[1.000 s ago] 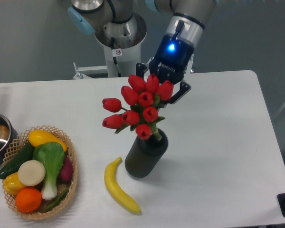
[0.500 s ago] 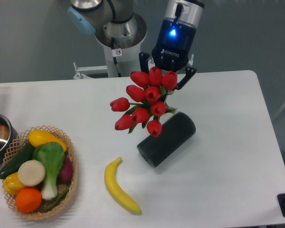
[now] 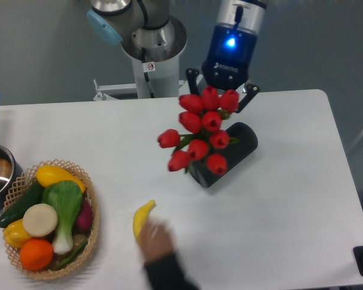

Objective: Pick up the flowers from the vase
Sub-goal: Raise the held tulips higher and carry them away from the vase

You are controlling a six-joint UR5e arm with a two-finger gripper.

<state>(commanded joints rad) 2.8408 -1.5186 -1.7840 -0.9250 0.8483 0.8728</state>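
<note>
Flowers (image 3: 201,133): centre-right, light, floppy, likely fragile; best held at bunched stems. Vase (image 3: 225,154): toppled beside them. Gripper (image 3: 225,100): behind blooms, apparently clamped on flowers.

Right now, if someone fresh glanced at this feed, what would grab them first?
The bunch of red tulips hangs mid-table under the gripper, in front of the dark vase, which lies tipped on its side. At the front edge, a person's hand covers most of the banana. A basket of vegetables sits at the left.
</note>
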